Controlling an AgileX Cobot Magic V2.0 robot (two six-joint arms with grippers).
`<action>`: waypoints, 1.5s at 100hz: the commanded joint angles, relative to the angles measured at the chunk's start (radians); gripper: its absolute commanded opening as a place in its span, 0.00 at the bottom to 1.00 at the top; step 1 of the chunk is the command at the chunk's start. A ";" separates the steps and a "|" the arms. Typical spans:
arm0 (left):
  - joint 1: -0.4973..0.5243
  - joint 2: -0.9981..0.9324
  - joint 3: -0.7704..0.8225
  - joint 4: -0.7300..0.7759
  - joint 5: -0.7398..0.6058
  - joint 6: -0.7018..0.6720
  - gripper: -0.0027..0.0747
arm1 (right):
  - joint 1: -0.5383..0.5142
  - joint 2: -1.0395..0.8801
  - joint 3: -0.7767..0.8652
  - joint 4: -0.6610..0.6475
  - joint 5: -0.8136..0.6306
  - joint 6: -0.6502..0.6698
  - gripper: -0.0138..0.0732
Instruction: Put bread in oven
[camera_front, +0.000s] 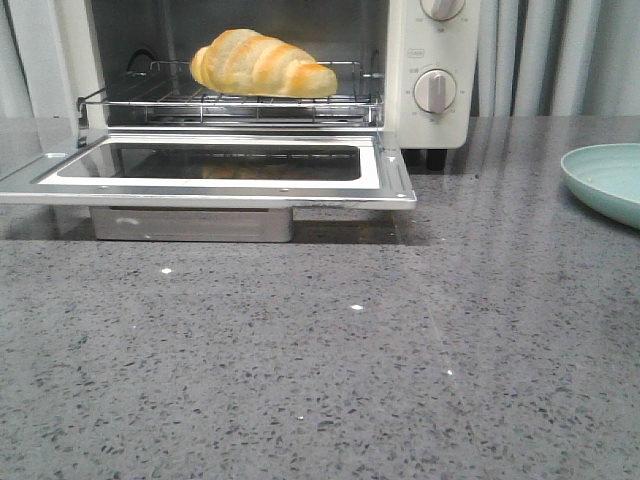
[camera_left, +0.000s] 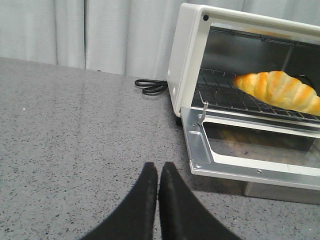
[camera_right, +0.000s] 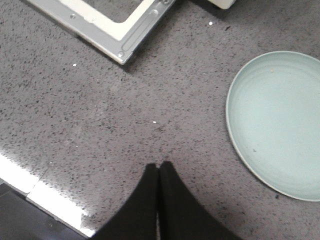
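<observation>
On the oven (camera_front: 440, 60) rack, the bread (camera_front: 262, 65) lies crosswise; both pincers clenched, empty.

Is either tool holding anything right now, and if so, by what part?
Nothing is held. The left tool and right tool are both shut on nothing, while the bread lies on the oven rack.

Left tool (camera_left: 158, 172), right tool (camera_right: 159, 170): matte black, tapered fingers.
</observation>
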 joint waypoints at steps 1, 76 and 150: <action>0.004 0.017 -0.024 -0.013 -0.071 0.000 0.01 | -0.042 -0.038 0.008 -0.055 -0.088 0.003 0.07; 0.004 0.017 -0.024 -0.013 -0.071 0.000 0.01 | -0.509 -0.281 0.627 0.352 -0.897 -0.244 0.07; 0.004 0.017 -0.024 -0.013 -0.071 0.000 0.01 | -0.821 -0.665 0.978 0.532 -1.250 -0.374 0.07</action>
